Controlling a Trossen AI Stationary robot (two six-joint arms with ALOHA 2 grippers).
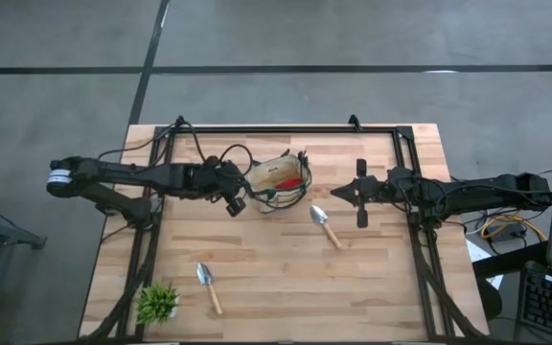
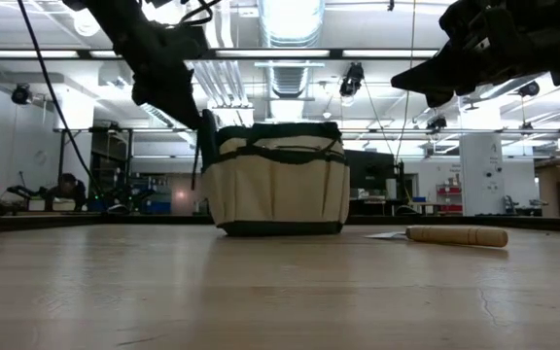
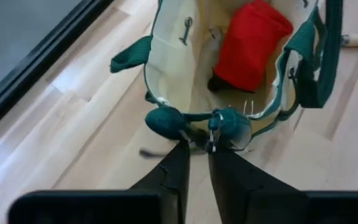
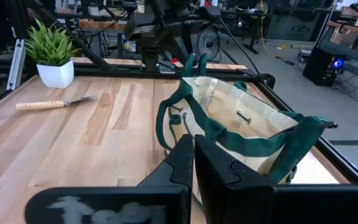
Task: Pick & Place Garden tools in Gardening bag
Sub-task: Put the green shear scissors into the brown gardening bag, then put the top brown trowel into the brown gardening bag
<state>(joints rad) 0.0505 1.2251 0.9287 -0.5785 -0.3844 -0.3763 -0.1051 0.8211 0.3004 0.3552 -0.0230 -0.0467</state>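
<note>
The tan gardening bag (image 1: 278, 178) with green trim stands upright on its base near the table's middle. A red glove-like item (image 3: 250, 43) lies inside it. My left gripper (image 3: 197, 149) is over the bag's left rim, shut on teal-handled pruning shears (image 3: 166, 121). My right gripper (image 1: 337, 192) is shut and empty, above the table just right of the bag. One wooden-handled trowel (image 1: 326, 226) lies flat right of the bag, and another (image 1: 208, 287) lies near the front left. My left gripper pinches the shears between its two fingers at a thin metal part (image 3: 212, 134) between the two teal handles. The fingers slant down from the table's left. The shears sit at the bag's left rim (image 3: 166, 102), clear of the table; whether they touch the rim, I cannot tell.
A spiky green plant (image 1: 158, 302) in a white pot stands at the front left corner. A black frame rail (image 1: 286, 129) runs along the table's far edge and down both sides. Bare wood lies in front of the bag.
</note>
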